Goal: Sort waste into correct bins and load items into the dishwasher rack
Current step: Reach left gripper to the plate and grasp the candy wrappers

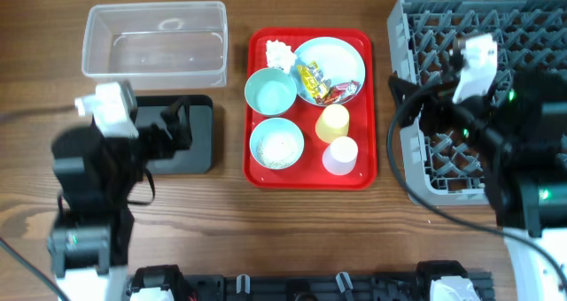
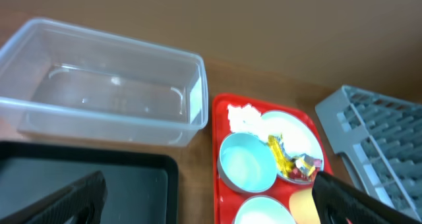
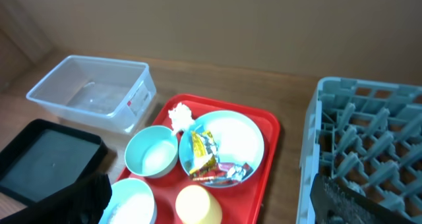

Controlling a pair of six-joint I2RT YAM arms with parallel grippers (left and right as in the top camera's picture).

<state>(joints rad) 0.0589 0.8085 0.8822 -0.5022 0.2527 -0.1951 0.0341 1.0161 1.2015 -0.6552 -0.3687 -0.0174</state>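
Nearest me on the red tray [image 1: 306,179] sit the rice bowl [image 1: 276,146] and the pink cup [image 1: 339,156]. That bowl worries me most: tilted carelessly on the way to a bin, its loose grains would scatter across the table. Just behind, the yellow cup [image 1: 332,121] stands nearly touching the plate [image 1: 341,55], so a spread finger reaching for the candy wrappers [image 1: 319,84] on that plate could topple it, and the crinkly foil may slip from a pinch. The tissue [image 1: 279,53] lies at the tray's far edge. The left gripper [image 2: 210,181] hangs over the black tray [image 1: 199,155], nearer than the clear tub [image 1: 155,71], fingers wide apart and holding nothing. The right gripper [image 3: 211,184], above the dishwasher rack [image 1: 549,18], is equally wide and empty.
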